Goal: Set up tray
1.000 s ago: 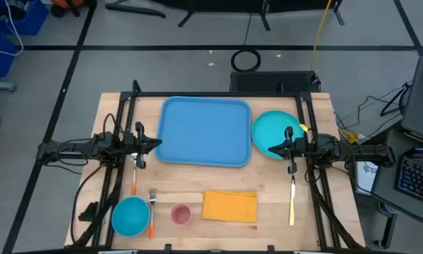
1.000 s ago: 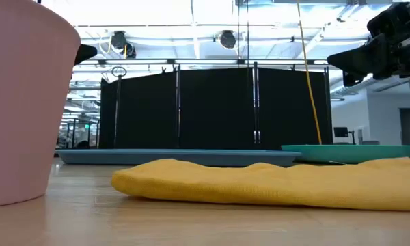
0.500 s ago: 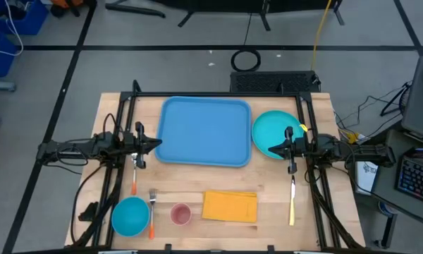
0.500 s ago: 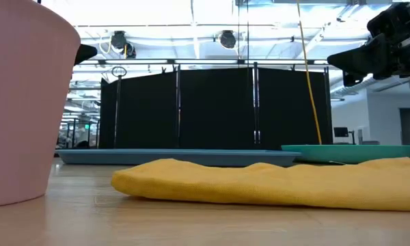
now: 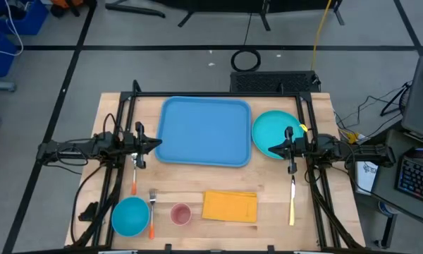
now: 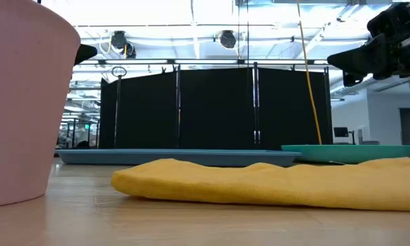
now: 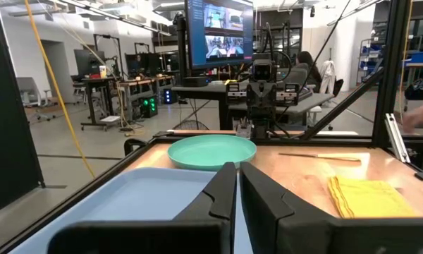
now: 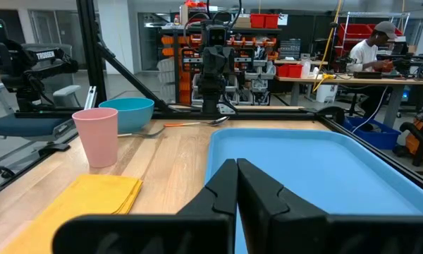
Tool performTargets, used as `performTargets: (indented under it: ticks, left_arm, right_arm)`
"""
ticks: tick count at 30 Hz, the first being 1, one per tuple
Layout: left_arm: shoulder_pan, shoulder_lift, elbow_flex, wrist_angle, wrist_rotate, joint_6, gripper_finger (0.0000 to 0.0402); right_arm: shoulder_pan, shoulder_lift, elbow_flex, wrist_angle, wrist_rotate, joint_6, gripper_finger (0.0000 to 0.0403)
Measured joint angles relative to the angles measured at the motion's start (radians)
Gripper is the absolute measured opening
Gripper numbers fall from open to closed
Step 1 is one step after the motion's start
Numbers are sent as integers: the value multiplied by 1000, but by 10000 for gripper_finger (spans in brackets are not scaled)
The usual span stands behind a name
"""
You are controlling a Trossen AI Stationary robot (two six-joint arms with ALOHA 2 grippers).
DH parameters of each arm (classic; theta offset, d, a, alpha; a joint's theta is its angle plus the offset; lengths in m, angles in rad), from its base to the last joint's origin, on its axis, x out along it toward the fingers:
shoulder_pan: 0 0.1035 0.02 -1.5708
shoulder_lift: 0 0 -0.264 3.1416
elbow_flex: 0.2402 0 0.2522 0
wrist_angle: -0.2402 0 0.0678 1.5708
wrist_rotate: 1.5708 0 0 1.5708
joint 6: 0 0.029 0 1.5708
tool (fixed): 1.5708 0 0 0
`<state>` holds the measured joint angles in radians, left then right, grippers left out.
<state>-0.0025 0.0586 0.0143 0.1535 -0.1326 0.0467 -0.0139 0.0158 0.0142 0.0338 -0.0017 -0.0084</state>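
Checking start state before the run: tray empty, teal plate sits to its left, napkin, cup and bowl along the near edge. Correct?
Not quite. In the high view the teal plate sits to the right of the tray, under the right gripper, not to its left. The rest holds: the tray is empty, and the napkin, cup and bowl lie along the near edge.

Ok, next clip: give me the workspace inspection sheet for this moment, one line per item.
Surface: wooden table, flat, inside a black frame.
Job's things: tray empty, at the table's far middle.
Clutter: teal plate right of the tray; blue bowl, fork, pink cup and yellow napkin along the near edge; knife at right.
Grippers: left gripper at the tray's left edge, right gripper over the plate; both shut, holding nothing.
Cables: yellow cable behind the table.
Surroundings: a seated person at a bench.
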Motion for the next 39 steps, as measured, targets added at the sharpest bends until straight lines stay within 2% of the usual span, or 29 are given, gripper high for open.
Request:
performTargets:
  ticks: [29,34,39]
  left_arm:
    - [0,0,0,0,0,0,26]
    - [0,0,0,17,-53,145,26]
    - [0,0,0,16,-67,176,26]
  right_arm:
    - [0,0,0,4,0,0,0]
    - [0,1,0,49,0,10,0]
    - [0,0,0,137,0,80,0]
